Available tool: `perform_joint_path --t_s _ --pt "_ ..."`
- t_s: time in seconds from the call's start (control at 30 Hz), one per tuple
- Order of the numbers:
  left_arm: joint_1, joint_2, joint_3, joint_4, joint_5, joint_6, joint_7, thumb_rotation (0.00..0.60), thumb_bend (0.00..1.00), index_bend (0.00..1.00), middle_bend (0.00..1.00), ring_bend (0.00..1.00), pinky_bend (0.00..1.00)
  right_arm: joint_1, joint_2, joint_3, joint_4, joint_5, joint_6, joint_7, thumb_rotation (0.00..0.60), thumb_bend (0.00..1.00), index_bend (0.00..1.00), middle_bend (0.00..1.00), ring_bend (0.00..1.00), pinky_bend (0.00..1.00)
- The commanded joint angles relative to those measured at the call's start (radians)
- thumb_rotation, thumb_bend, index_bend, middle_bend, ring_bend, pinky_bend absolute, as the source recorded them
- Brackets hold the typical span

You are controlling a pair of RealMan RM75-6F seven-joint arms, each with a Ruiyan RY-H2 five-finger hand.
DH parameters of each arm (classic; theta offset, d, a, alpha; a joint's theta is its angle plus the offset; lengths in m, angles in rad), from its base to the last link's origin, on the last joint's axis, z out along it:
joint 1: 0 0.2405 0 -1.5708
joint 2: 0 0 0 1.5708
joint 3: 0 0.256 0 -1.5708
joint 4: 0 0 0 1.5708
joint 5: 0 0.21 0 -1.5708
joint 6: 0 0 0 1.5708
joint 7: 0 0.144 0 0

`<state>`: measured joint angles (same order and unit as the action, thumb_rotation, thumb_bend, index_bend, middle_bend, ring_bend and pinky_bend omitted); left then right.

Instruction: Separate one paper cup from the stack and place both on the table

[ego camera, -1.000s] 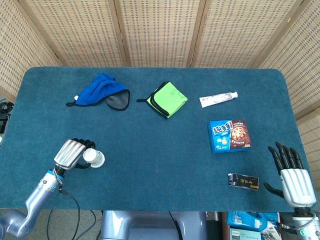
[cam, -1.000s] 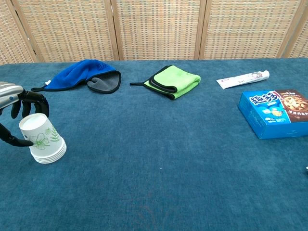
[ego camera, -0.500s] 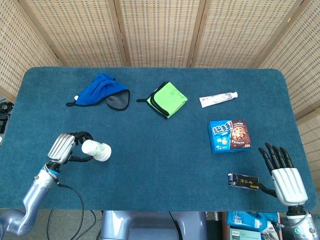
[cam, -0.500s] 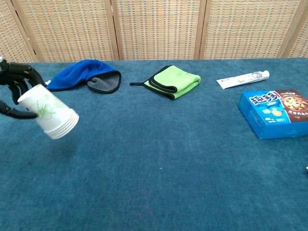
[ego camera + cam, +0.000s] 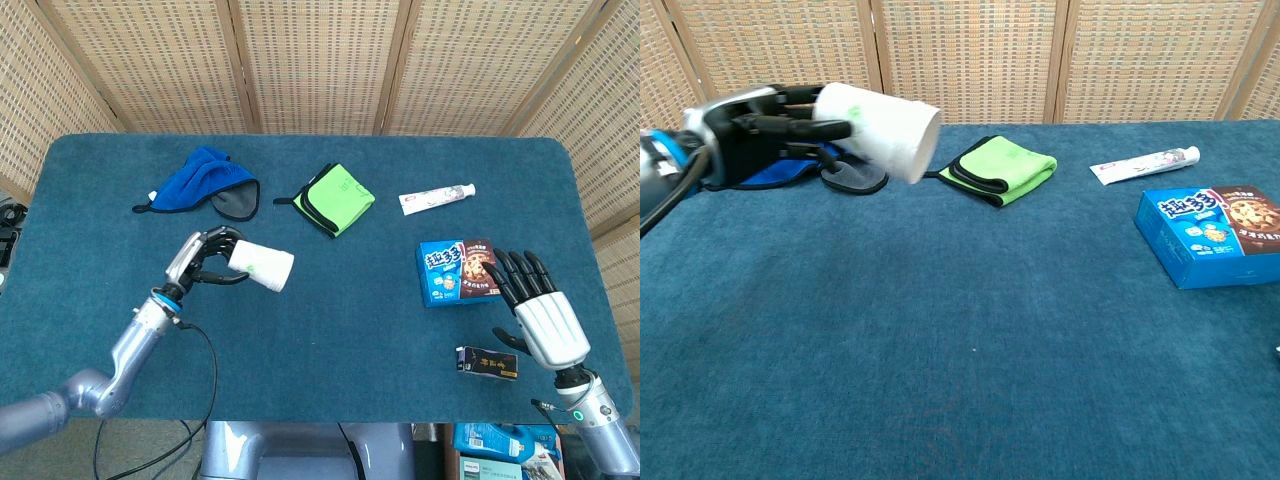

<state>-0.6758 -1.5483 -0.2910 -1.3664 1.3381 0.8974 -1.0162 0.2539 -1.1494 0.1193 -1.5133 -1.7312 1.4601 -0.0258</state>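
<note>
Gripping the paper cup stack (image 5: 262, 265) in the left hand (image 5: 203, 258), fingers wrapped around the closed end, thumb pressing along the side. Holding the stack lifted clear of the blue table (image 5: 320, 340), tipped on its side with the open rims pointing right. Hanging over the left part of the table, near of the blue cloth (image 5: 205, 182) and left of the green folded cloth (image 5: 335, 199). In the chest view, showing the same stack (image 5: 883, 128) high in the frame against the far screen, dark fingers (image 5: 800, 128) laid along its wall.

Hovering at the right near corner: the right hand (image 5: 535, 310), fingers spread and apart, holding nothing, back of the hand facing up. Sitting just right of the blue cookie box (image 5: 459, 271) and just beside the small dark packet (image 5: 487, 362); whether touching either, hard to tell.

Lying well apart toward the far right: a toothpaste tube (image 5: 437, 197), far of the cookie box.
</note>
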Motion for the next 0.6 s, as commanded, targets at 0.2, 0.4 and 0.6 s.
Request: perform_joint_path --t_s 0.2,0.4,0.6 --pt "-0.090 -0.091 -0.057 0.053 -0.065 -0.079 0.009 0.600 0.13 0.52 0.53 0.51 0.54 0.096 -0.085 0.043 0.186 -0.130 0.121 0.143 0.600 0.13 0.31 0.22 0.10 0.00" --pt "-0.158 -0.150 -0.099 0.084 -0.102 -0.128 0.024 0.600 0.13 0.52 0.53 0.51 0.54 0.189 -0.110 0.055 0.265 -0.174 0.094 0.153 0.600 0.16 0.33 0.23 0.11 0.00" --pt "-0.206 -0.193 -0.132 0.098 -0.142 -0.171 0.036 0.600 0.13 0.52 0.53 0.51 0.54 0.264 -0.140 0.060 0.291 -0.180 0.051 0.150 0.600 0.20 0.37 0.23 0.12 0.01"
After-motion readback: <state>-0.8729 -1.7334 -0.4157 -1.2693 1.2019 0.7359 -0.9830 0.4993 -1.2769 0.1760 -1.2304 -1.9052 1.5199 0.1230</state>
